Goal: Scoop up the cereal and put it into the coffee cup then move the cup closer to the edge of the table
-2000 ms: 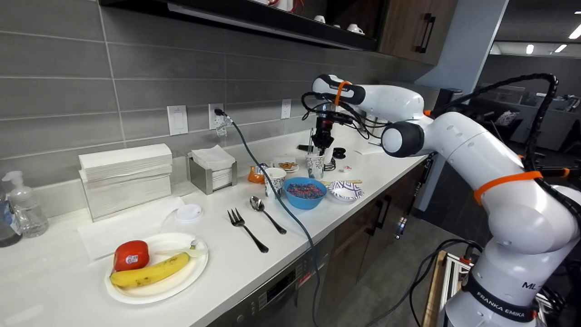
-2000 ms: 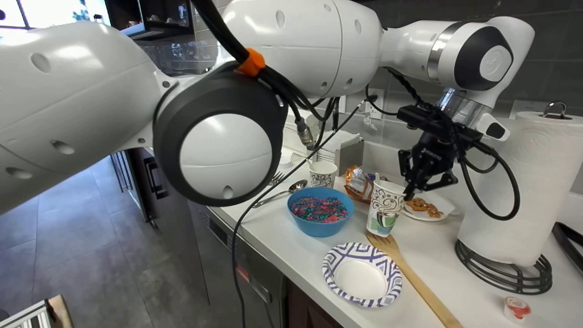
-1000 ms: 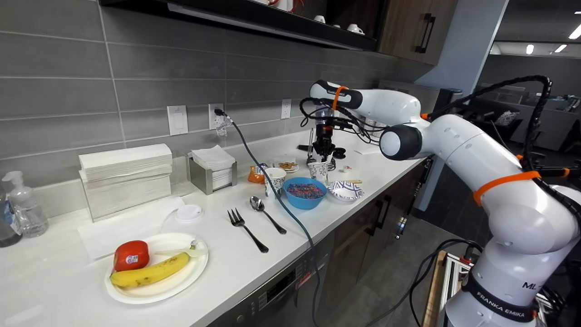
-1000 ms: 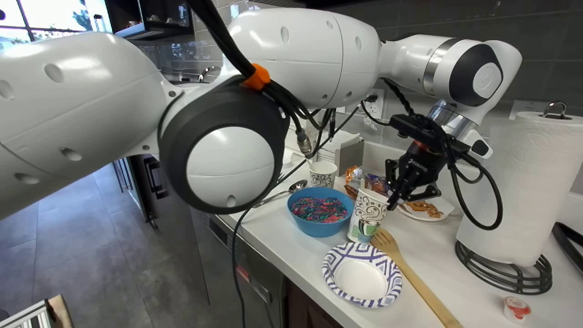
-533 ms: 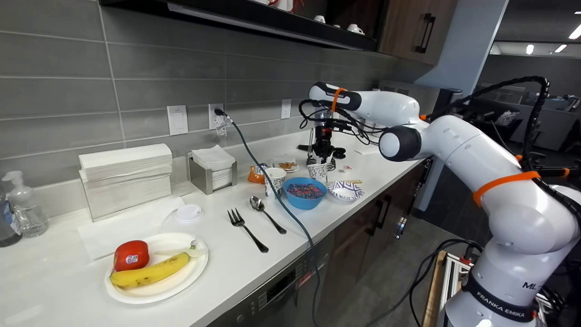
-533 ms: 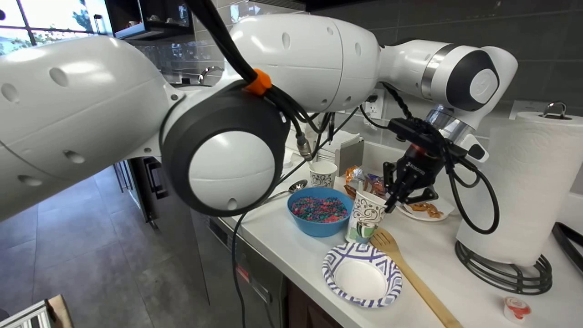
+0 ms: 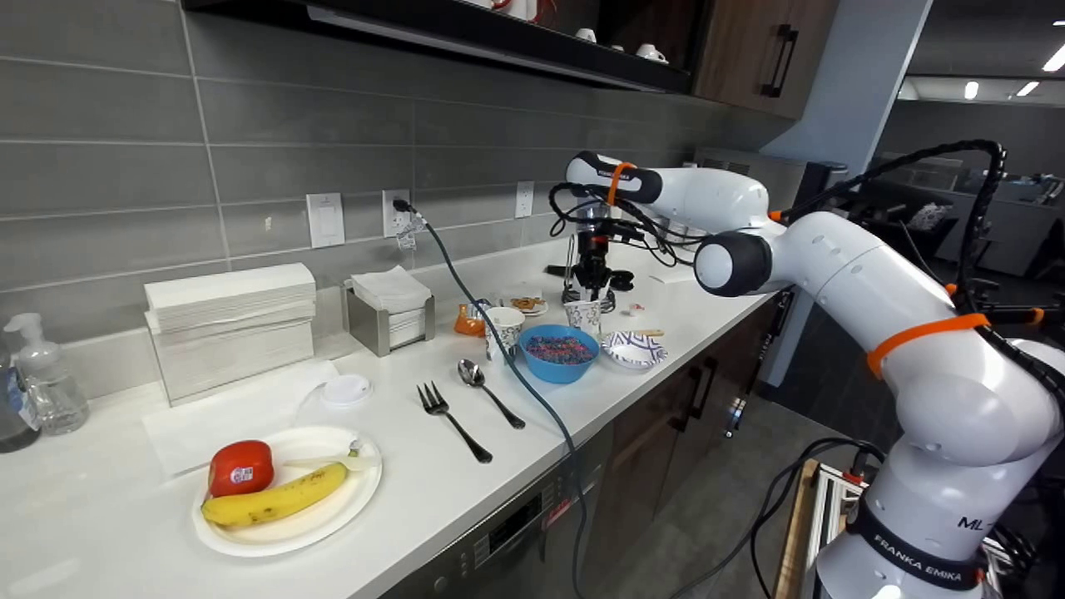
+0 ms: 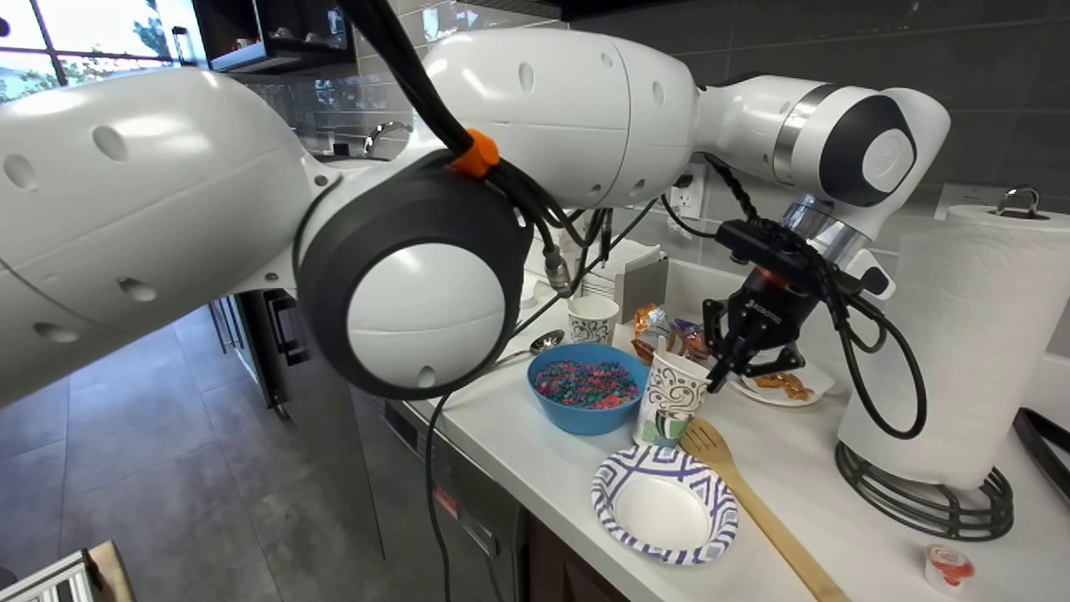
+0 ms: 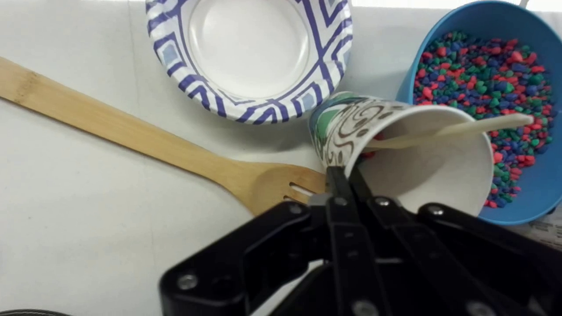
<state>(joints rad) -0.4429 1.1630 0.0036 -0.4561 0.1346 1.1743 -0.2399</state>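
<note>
My gripper (image 9: 349,173) is shut on the rim of the patterned paper coffee cup (image 9: 351,125), one finger inside and one outside. The cup also shows in both exterior views (image 7: 584,314) (image 8: 673,389), slightly tilted. Its base is at the counter between bowl and paper plate; I cannot tell if it touches. A pale utensil handle (image 9: 443,134) sticks out of the cup, and a few coloured bits show inside. The cereal, loose red, blue and green bits (image 9: 483,79), lies in the blue bowl (image 8: 585,420) beside the cup. The table is the white countertop (image 8: 577,522).
A patterned paper plate (image 8: 664,514) lies near the front edge. A wooden spatula (image 8: 769,522) lies behind it. A second paper cup (image 8: 593,320), snack bags and a paper towel roll (image 8: 953,351) stand around. A cable (image 7: 541,399) crosses the counter.
Over two seconds my gripper has moved lower, carrying the cup away from the wooden spatula toward the blue bowl and front edge. In the last half second it has hardly moved.
</note>
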